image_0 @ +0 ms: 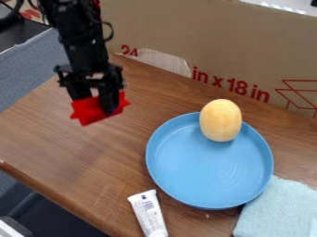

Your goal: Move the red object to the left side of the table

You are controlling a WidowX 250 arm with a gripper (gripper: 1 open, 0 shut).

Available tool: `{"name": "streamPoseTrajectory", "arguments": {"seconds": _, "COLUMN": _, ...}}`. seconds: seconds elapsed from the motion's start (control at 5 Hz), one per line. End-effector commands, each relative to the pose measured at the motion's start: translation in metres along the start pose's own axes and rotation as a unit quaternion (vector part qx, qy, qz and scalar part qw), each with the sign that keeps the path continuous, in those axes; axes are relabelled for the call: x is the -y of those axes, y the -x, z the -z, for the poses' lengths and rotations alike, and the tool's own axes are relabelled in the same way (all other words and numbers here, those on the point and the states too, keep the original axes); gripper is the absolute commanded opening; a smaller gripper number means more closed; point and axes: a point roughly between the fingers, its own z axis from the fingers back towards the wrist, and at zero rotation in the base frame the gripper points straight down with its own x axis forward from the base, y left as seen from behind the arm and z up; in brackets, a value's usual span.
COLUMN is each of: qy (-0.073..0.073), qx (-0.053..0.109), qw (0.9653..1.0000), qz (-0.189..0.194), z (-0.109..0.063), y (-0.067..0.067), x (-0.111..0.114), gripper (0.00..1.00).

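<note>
Gripping the red object (89, 110), the black gripper (96, 105) hangs from the upper left of the frame, jaws pointing down and closed on the bar's upper right portion. The bar sits left of centre, above the brown table (74, 157); whether it touches the wood cannot be told. Its long axis runs roughly from lower left to upper right. A blue plate (210, 180) with an egg-shaped object (221, 119) fills the lower right.
</note>
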Motion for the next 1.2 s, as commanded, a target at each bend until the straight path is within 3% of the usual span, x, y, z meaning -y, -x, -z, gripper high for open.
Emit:
{"name": "streamPoseTrajectory", "arguments": {"seconds": 0.0, "qy": -0.002, "qx": 0.039, "qw": 0.9987, "qz": -0.032, "z": -0.035, "y": 0.010, "x": 0.019, "gripper": 0.00}}
{"name": "streamPoseTrajectory", "arguments": {"seconds": 0.2, "qy": 0.008, "qx": 0.043, "qw": 0.9986, "qz": -0.029, "z": -0.041, "y": 0.018, "x": 0.030, "gripper": 0.00}}
{"name": "streamPoseTrajectory", "arguments": {"seconds": 0.4, "qy": -0.014, "qx": 0.037, "qw": 0.9974, "qz": 0.060, "z": -0.047, "y": 0.015, "x": -0.004, "gripper": 0.00}}
{"name": "streamPoseTrajectory", "arguments": {"seconds": 0.6, "qy": -0.035, "qx": 0.028, "qw": 0.9907, "qz": 0.129, "z": -0.032, "y": 0.010, "x": -0.037, "gripper": 0.00}}
{"name": "streamPoseTrajectory", "arguments": {"seconds": 0.8, "qy": -0.043, "qx": 0.030, "qw": 0.9942, "qz": 0.094, "z": -0.048, "y": 0.000, "x": -0.044, "gripper": 0.00}}
{"name": "streamPoseTrajectory", "arguments": {"seconds": 1.0, "qy": -0.045, "qx": 0.036, "qw": 0.9932, "qz": 0.101, "z": -0.056, "y": -0.006, "x": -0.054, "gripper": 0.00}}
